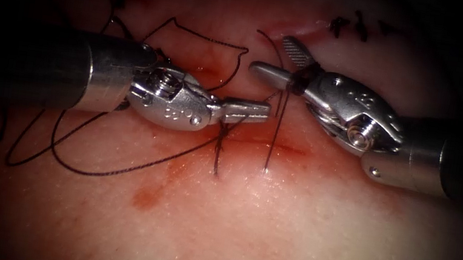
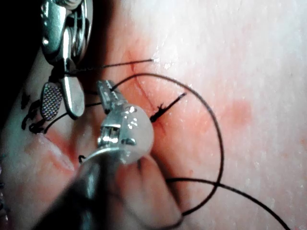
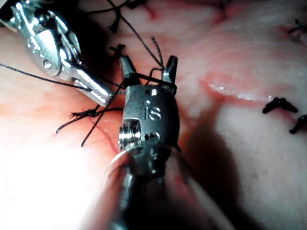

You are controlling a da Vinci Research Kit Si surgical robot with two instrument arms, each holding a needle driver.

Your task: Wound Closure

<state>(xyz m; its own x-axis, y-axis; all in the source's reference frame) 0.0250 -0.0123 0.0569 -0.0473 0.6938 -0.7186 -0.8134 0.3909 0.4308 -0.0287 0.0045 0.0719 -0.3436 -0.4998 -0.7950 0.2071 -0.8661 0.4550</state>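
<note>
The left tool (image 1: pixel 262 111) comes in from the left, its jaws shut on the dark thread (image 1: pixel 84 169) just above the cut (image 1: pixel 290 149). The right tool (image 1: pixel 270 55) has its jaws open, and thread is wound around their base (image 1: pixel 304 76). From there one strand (image 1: pixel 270 148) drops across the cut into the tissue (image 1: pixel 290 231). A knot (image 1: pixel 220 140) with a short tail sits on the cut below the left tool's tip. In the left wrist view the left tool (image 2: pixel 106 91) grips thread. The right wrist view has the wrapped, open right tool (image 3: pixel 148 61).
Slack thread lies in wide loops on the tissue left of the cut (image 1: pixel 32 149). Finished stitches with cut ends (image 1: pixel 351 28) sit at the back right. Red fluid (image 1: pixel 145 197) stains the tissue below the left tool. The two tool tips are very close together.
</note>
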